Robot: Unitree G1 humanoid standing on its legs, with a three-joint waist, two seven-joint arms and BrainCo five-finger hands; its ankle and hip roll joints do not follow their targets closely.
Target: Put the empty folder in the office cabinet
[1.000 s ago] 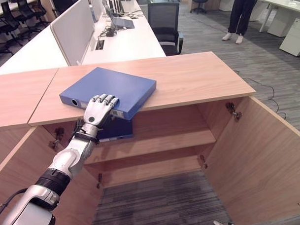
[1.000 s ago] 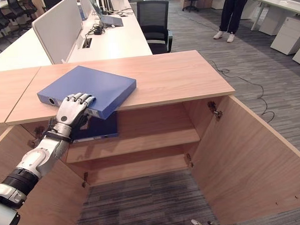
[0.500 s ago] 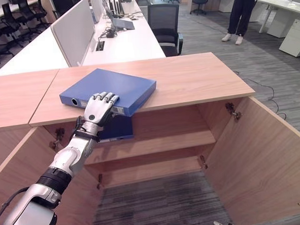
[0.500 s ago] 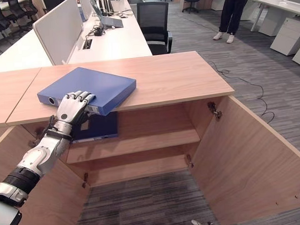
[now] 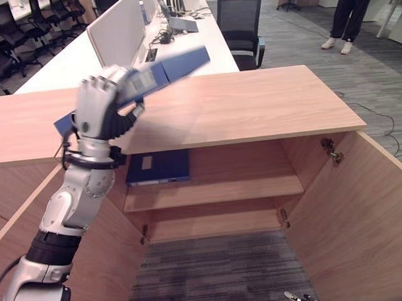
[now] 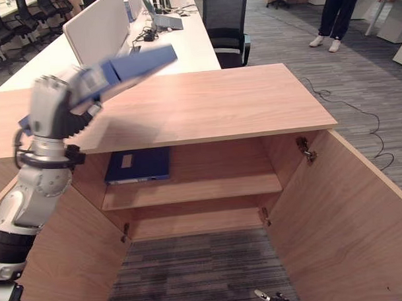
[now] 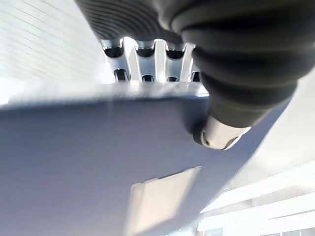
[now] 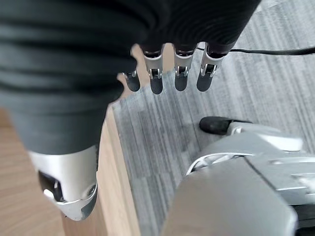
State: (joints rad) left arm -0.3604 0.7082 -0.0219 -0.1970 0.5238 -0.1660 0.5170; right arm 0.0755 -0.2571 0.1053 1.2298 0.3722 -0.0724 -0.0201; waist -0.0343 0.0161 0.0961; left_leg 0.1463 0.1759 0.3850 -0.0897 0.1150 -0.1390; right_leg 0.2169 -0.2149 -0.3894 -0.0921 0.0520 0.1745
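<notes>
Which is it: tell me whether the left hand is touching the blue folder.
Touching. In the left wrist view the left hand has its fingers over the blue folder edge, thumb pressed on its face.

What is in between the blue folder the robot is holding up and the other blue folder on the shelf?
The wooden cabinet top lies between the lifted folder and the shelf folder, seen in both eye views.

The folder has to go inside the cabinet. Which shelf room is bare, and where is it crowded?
The upper shelf is bare from the second folder lying at its left end across to the right wall. The lower shelf looks bare along its whole visible length. The left hand holds the folder above the cabinet top, which is bare too.
</notes>
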